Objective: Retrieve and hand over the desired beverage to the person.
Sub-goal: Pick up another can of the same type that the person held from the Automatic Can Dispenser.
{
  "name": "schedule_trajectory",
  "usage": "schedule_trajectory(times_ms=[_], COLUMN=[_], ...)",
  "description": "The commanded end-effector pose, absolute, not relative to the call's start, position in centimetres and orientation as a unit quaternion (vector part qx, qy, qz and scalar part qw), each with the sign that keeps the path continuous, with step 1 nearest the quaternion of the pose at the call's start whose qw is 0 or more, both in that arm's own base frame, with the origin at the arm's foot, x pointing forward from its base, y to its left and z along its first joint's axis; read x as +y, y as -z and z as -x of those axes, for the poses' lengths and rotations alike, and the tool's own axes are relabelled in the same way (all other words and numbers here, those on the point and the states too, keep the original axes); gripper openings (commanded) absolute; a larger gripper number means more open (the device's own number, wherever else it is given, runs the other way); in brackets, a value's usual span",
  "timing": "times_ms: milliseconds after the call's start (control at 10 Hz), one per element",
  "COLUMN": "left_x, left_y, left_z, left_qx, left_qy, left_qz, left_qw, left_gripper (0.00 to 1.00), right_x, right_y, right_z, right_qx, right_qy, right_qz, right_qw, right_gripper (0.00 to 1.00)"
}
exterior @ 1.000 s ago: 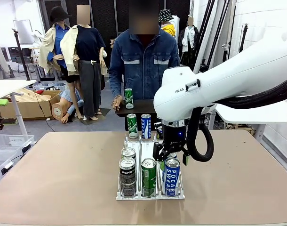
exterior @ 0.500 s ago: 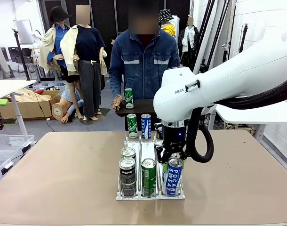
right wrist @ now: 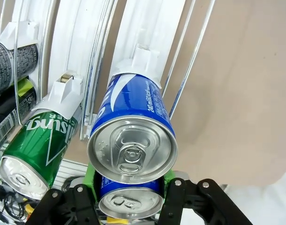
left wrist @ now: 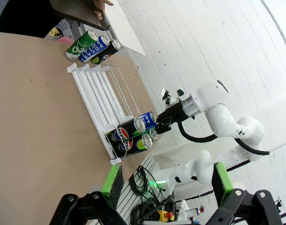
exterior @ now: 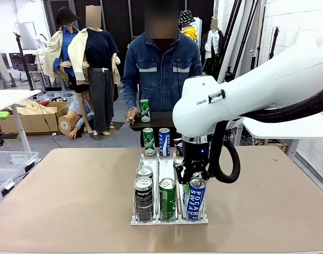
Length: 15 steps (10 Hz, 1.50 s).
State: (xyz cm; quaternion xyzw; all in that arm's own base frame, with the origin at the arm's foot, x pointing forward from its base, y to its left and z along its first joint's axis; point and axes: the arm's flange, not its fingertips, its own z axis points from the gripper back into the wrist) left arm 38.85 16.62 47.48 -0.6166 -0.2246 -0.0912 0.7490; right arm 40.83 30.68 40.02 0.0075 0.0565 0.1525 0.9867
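Observation:
My right gripper (exterior: 194, 177) (right wrist: 129, 199) reaches down over the right lane of the white can rack (exterior: 158, 168). Its green pads are shut on a blue Pocari Sweat can (exterior: 194, 199) (right wrist: 129, 202) at the lane's near end. That can leans slightly. A second blue can (right wrist: 132, 140) stands just behind it against the lane's pusher. My left gripper (left wrist: 165, 174) hangs open well away from the rack, nothing between its fingers. The person (exterior: 161, 69) stands at the far side holding a dark tray (exterior: 162, 121) with a green can (exterior: 145, 110) on it.
A Pepsi can (exterior: 143, 198) and a green can (exterior: 167, 198) stand at the near end of the other lanes, another can behind the Pepsi. A green can (exterior: 149, 142) and a blue can (exterior: 164, 142) stand beyond the rack's far end. Bare tabletop lies left and right.
My right gripper has closed from open onto the blue can, and that can has tipped slightly to the right. The person and the left arm have stayed still.

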Motion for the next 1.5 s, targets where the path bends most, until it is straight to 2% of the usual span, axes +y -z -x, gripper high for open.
schedule_trajectory(times_ms=[0, 100, 1100, 1400], left_x=[16.7, 16.7, 16.7, 16.7], left_y=[-47.5, -47.5, -47.5, -47.5], left_z=[-38.7, -38.7, -38.7, -38.7], left_qx=[-0.227, -0.227, -0.227, -0.227], left_qy=[0.091, 0.091, 0.091, 0.091], left_qz=[0.617, 0.617, 0.617, 0.617], left_qw=[0.748, 0.748, 0.748, 0.748], left_gripper=[1.00, 1.00, 1.00, 1.00], right_x=[30.4, 30.7, 30.6, 32.2], right_y=[-39.3, -40.0, -40.1, -43.4], right_z=[-40.7, -40.8, -40.9, -39.8], right_qx=[0.073, 0.056, 0.057, 0.061], right_qy=[-0.147, -0.152, -0.151, -0.173], right_qz=[-0.020, -0.008, -0.010, -0.005], right_qw=[0.986, 0.987, 0.987, 0.983], right_gripper=[0.20, 0.20, 0.20, 0.20])
